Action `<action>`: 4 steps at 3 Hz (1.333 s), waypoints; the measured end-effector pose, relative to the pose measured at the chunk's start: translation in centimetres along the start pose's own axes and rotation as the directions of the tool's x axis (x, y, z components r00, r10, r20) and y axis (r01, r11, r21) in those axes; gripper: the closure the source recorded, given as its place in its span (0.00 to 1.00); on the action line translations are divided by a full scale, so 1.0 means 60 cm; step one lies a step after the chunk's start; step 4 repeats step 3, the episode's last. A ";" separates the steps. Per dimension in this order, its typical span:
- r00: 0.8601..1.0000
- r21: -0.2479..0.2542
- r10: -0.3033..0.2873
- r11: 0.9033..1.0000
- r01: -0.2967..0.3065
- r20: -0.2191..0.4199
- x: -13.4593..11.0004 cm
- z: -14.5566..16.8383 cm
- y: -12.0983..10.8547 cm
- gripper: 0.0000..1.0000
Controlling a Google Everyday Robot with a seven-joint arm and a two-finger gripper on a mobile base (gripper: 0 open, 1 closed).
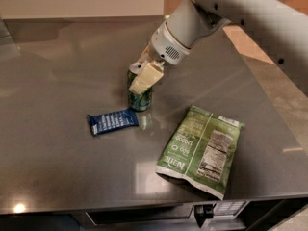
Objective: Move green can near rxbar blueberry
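The green can (140,99) stands upright on the grey table (57,57), just beside the right end of the blue snack bar (112,121), which lies flat to its lower left. The gripper (138,81) is at the top of the can, reaching down from the upper right and covering its upper part, but I cannot tell whether it is clamped on the can or released. A large green chip bag (202,148) lies apart to the lower right
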State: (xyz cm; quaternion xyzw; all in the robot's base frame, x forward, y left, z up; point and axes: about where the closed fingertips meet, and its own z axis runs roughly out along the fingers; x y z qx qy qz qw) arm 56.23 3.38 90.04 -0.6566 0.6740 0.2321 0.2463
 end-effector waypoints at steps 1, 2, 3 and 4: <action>1.000 -0.003 -0.002 1.000 0.002 0.000 -0.001 0.003 0.001 0.13; 1.000 -0.006 -0.003 1.000 0.003 0.000 -0.003 0.005 0.002 0.00; 1.000 -0.006 -0.003 1.000 0.003 0.000 -0.003 0.005 0.002 0.00; 1.000 -0.006 -0.003 1.000 0.003 0.000 -0.003 0.005 0.002 0.00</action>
